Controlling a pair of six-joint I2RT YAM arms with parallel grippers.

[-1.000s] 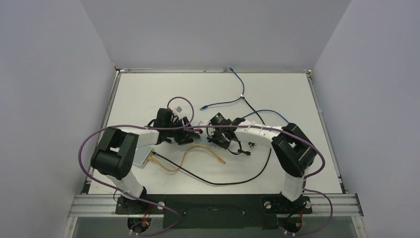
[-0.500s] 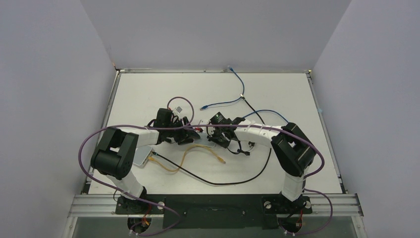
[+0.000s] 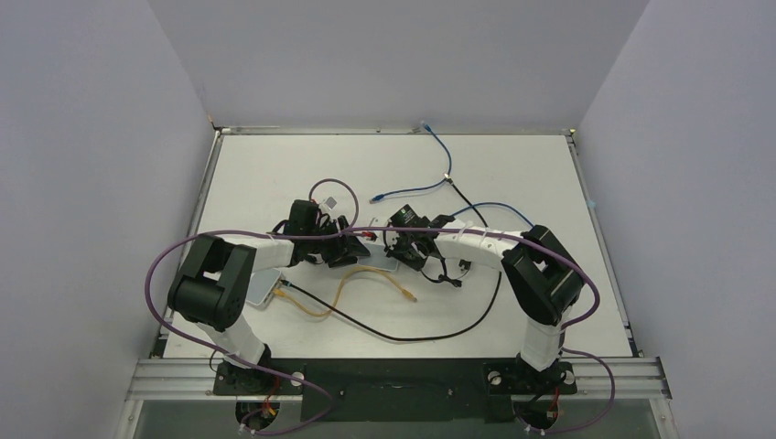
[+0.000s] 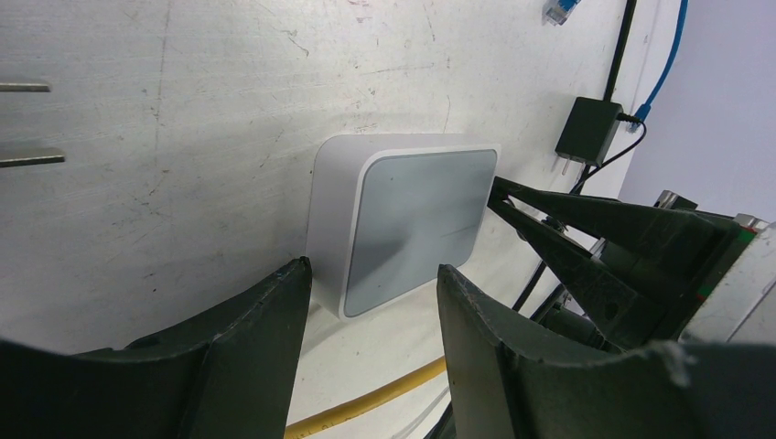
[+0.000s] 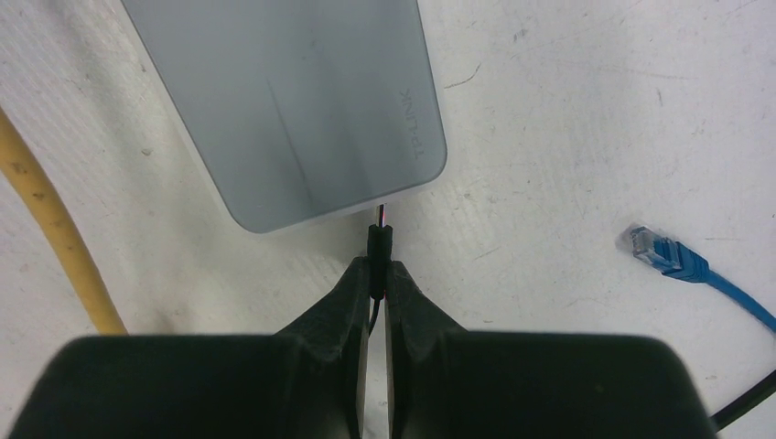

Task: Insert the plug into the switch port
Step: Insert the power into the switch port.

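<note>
The white box (image 5: 293,101) with a pale grey face lies flat on the table. It also shows in the left wrist view (image 4: 416,219) and in the top view (image 3: 377,266), between my two grippers. My right gripper (image 5: 378,274) is shut on a small black plug (image 5: 378,240). The plug's tip touches the box's near narrow edge. The switch port in that edge is hidden, so I cannot tell how far the plug is in. My left gripper (image 4: 371,274) is open, with its fingers on either side of the box's near corner and not closed on it.
A yellow cable (image 5: 55,238) runs beside the box. A blue cable plug (image 5: 663,251) lies to the right. A black power adapter (image 4: 590,130) sits beyond the box. A second flat white device (image 3: 264,285) lies under my left arm. A black cable (image 3: 403,337) loops across the front.
My right gripper has moved slightly to the back and right with the plug. My left arm has stayed in place.
</note>
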